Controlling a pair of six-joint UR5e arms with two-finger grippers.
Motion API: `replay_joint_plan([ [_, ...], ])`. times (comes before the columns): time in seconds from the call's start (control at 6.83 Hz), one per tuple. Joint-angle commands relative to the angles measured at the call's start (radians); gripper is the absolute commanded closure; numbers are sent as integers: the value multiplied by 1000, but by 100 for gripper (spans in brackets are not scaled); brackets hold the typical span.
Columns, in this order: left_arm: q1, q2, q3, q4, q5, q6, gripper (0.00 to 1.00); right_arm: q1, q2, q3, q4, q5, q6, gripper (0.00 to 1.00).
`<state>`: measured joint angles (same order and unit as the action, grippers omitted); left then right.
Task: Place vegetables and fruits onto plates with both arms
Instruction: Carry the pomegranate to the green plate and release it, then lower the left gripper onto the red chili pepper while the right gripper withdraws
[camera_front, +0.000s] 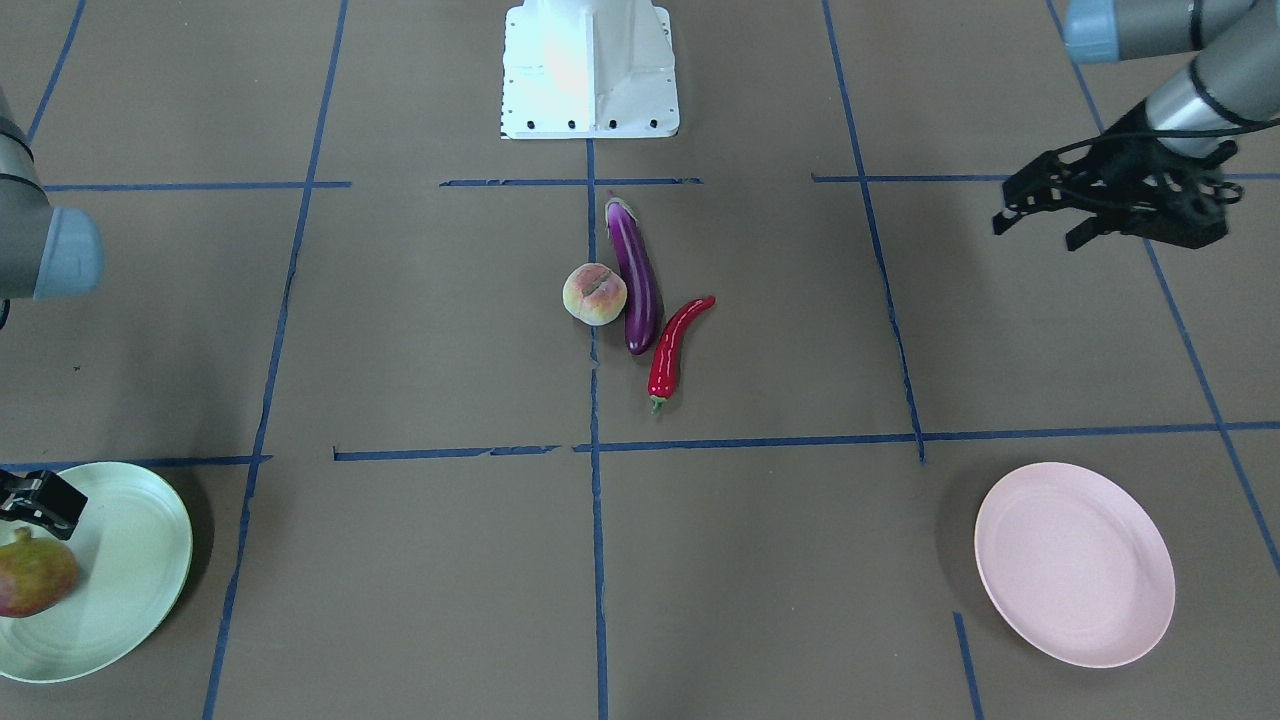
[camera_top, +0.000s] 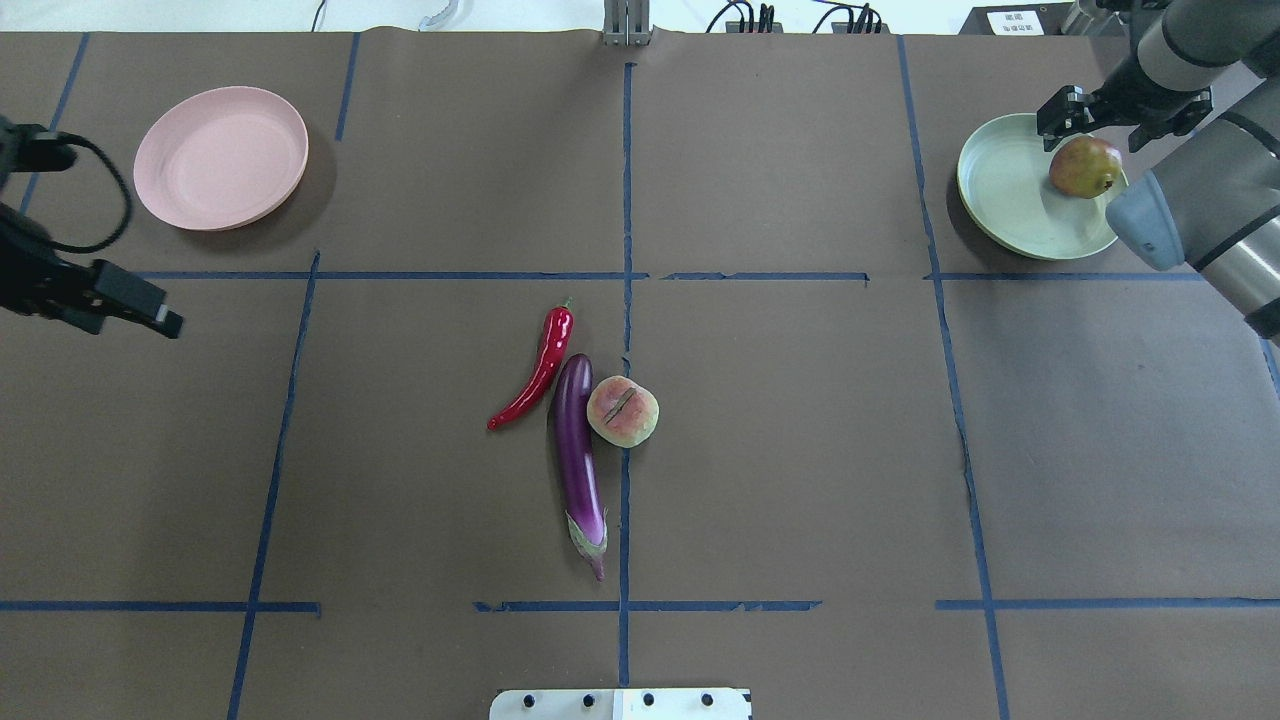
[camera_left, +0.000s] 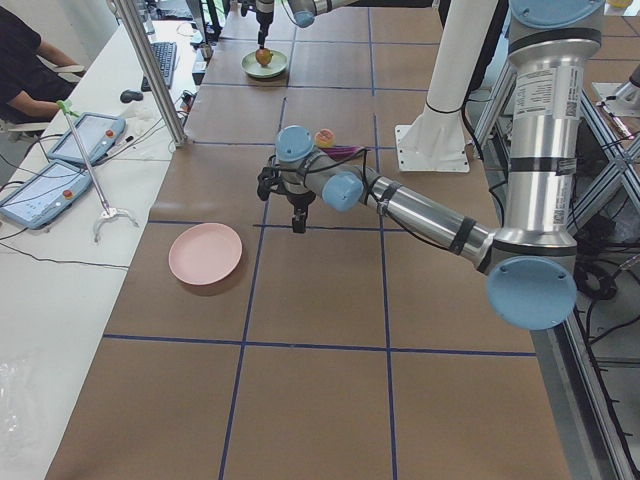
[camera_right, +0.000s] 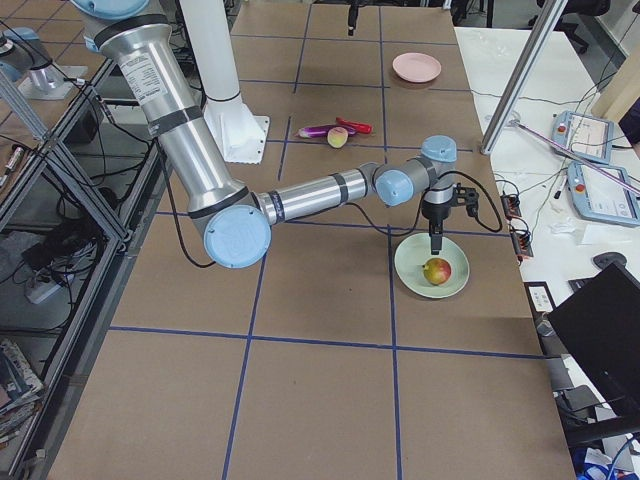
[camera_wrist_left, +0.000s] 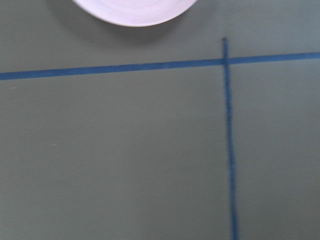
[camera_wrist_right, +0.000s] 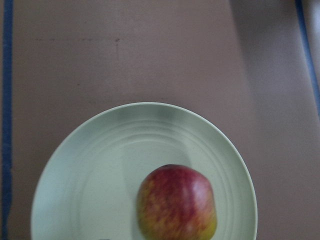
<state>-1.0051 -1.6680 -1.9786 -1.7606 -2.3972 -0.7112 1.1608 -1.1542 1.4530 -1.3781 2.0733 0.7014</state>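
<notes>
Front-facing view: across table (camera_front: 400, 330) from robot, steep down-look, base (camera_front: 590, 70) at top. Overhead view: behind robot, looking forward and down. Shares eggplant (camera_front: 636, 280), chili (camera_front: 675, 345), peach (camera_front: 594, 294), pink plate (camera_front: 1075, 565), green plate (camera_front: 130, 570) with front view, turned end for end. Side views: high at table ends, looking along it. Left wrist view: close over table, pink plate rim at top. Right wrist view: close over green plate, apple (camera_wrist_right: 176, 202).

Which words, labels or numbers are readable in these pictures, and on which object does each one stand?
None is legible.
White label on a dark box: too small to read.
Sticker on the left arm: too small.
Sticker on the right arm: too small.
</notes>
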Motion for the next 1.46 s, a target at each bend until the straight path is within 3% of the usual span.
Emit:
replay_joint_plan([
  [0.0, 194, -238, 67, -5, 114, -152, 0, 66, -87, 139, -7, 252, 12, 0],
  [0.15, 285, -331, 126, -7, 215, -203, 0, 98, -120, 167, -6, 366, 13, 0],
  [0.29, 351, -440, 224, -11, 307, -218, 1, 99, -154, 225, -4, 376, 50, 0],
  [0.73, 425, -620, 441, -45, 471, -347, 13, 97, -176, 245, 7, 375, 90, 0],
  [0.88, 430, -654, 539, -144, 501, -416, 20, 97, -188, 245, 10, 376, 90, 0],
  [1.02, 430, -688, 629, -204, 518, -435, 21, 97, -191, 247, 11, 377, 90, 0],
  [1.32, 430, -684, 646, -204, 523, -426, 23, 97, -196, 247, 11, 378, 90, 0],
])
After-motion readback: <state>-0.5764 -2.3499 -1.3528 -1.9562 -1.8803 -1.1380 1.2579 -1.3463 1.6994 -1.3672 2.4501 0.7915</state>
